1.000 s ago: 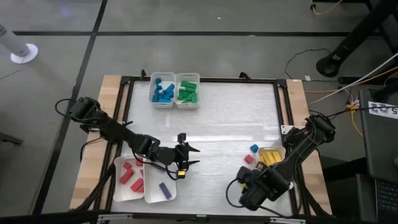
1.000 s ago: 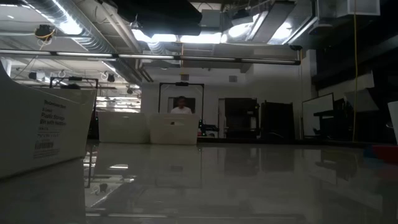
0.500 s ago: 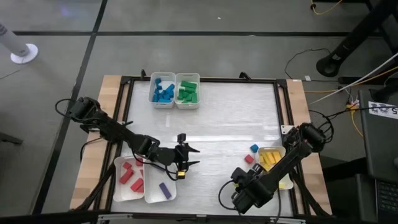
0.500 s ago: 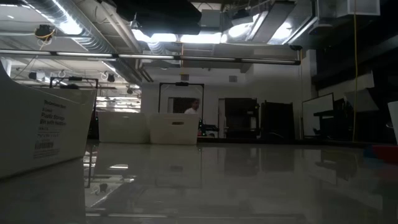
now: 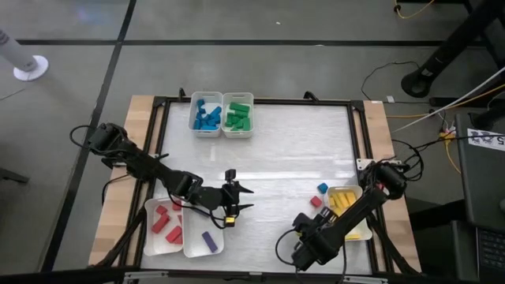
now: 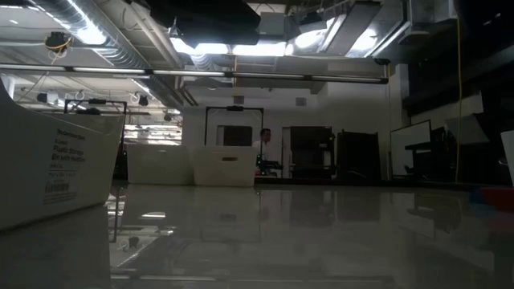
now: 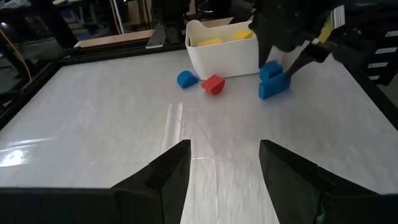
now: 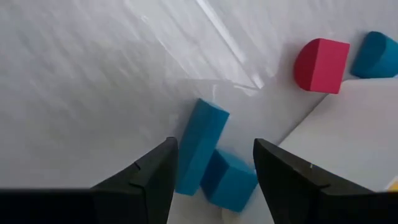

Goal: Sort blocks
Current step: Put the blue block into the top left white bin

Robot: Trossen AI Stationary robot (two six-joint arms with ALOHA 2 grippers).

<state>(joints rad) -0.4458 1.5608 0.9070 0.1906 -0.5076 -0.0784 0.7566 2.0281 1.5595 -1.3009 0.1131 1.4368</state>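
Two blue blocks, a bar (image 8: pixel 200 146) and a cube (image 8: pixel 231 180), lie touching on the table next to the yellow blocks' tray (image 5: pixel 349 211). My right gripper (image 8: pixel 214 180) hangs open over them, pointing steeply down, one finger on each side. It shows touching neither. The left wrist view shows the same pair (image 7: pixel 273 84) under that gripper (image 7: pixel 298 53). A red half-round block (image 8: pixel 320 65) and a rounded blue block (image 8: pixel 376 53) lie a little farther in. My left gripper (image 5: pixel 246 198) waits open over the near middle of the table.
Trays of blue blocks (image 5: pixel 207 115) and green blocks (image 5: pixel 238 115) stand at the far edge. Trays with red blocks (image 5: pixel 163 225) and a purple block (image 5: pixel 207 241) stand at the near left. The table's middle (image 5: pixel 276 150) is bare. A black frame (image 5: pixel 359 134) rims the table.
My right gripper has come down toward the table and shifted a little toward the near left, tipping to point more steeply down. Its fingers have stayed apart. No block has moved.
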